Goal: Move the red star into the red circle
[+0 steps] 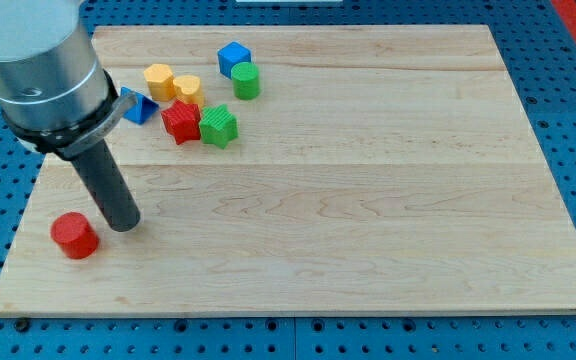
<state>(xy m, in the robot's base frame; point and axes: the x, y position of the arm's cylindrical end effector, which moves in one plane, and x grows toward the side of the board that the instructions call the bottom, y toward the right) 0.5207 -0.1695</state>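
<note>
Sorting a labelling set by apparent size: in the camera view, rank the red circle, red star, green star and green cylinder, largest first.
1. Red circle, nearest the camera, so unsure.
2. Red star and green star: look alike.
3. Green cylinder.

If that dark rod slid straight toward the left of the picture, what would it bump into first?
My tip would probably meet the red circle, just to its left and slightly lower; depth is uncertain, so it might only graze it.

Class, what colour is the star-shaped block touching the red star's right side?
Green star; the single camera view shows it clearly.
</note>
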